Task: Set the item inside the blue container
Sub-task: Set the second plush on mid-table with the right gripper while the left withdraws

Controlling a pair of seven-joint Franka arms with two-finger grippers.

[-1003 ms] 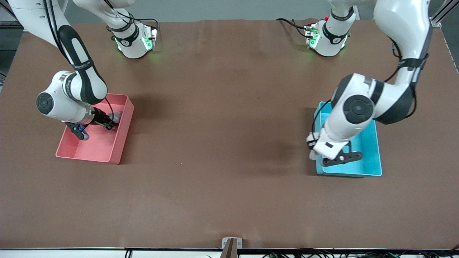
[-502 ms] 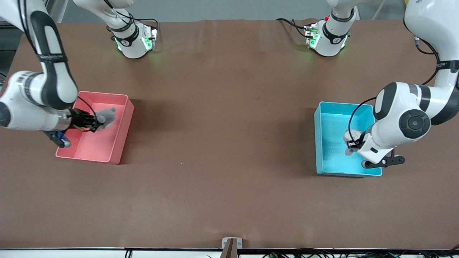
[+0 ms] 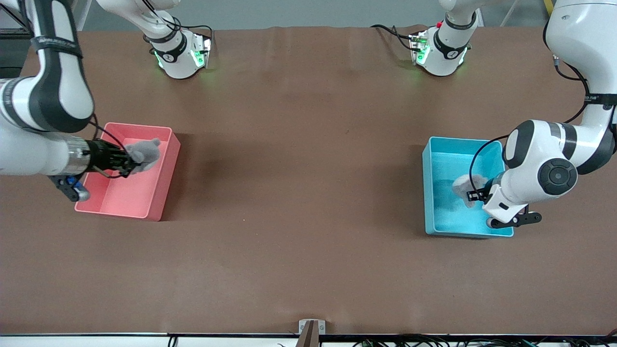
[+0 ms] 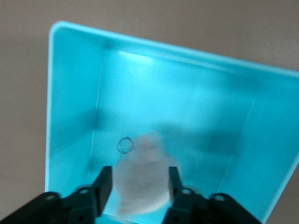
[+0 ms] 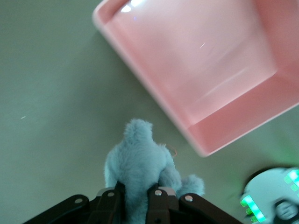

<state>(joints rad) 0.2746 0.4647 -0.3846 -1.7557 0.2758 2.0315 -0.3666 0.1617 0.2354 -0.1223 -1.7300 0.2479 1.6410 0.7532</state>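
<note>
Left gripper (image 3: 475, 195) newly parted over blue container (image 3: 434, 193); right gripper (image 3: 129, 161) clamps grey plush (image 3: 144, 152) over pink bin (image 3: 159, 193); brown table (image 3: 299, 193).

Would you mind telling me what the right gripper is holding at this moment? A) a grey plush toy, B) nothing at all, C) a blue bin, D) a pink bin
A: the right gripper is shut on the grey plush toy, holding it over the pink bin, as the front view confirms.

A robotics lab: two bench-mounted arms, brown-covered table (image 3: 299, 193), trailing cables.
</note>
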